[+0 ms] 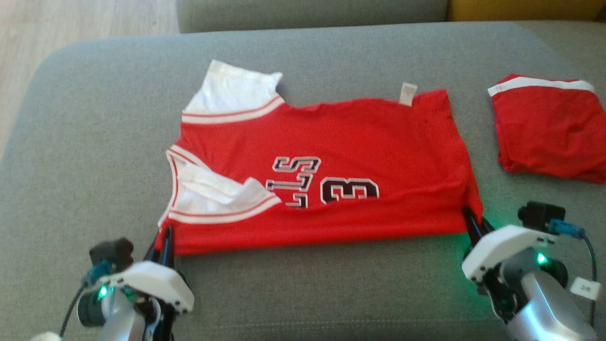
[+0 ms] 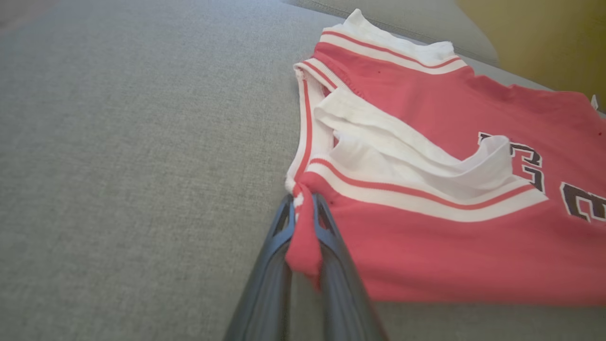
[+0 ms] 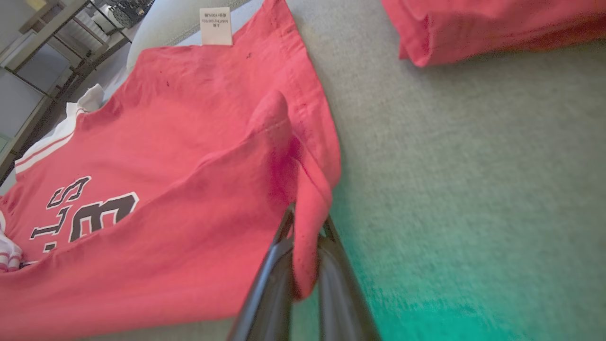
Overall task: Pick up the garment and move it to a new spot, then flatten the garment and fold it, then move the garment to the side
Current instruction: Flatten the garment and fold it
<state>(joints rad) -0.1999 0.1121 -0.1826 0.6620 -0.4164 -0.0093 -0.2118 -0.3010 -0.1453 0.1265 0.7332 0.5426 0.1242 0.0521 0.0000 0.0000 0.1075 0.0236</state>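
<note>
Red jersey [image 1: 331, 156] lies spread across the grey cushion's [image 1: 303, 293] middle. Your left gripper [image 1: 164, 235] is pinched shut on its shoulder corner, your right gripper [image 1: 467, 214] on its hem corner, both toward the cushion's front edge. Each bite looks thin; an uneven lift could slip one.

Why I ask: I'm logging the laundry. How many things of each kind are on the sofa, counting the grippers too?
jersey: 1
folded red garment: 1
grippers: 2, the left gripper and the right gripper, each shut on an edge of the jersey
Total: 4
</note>
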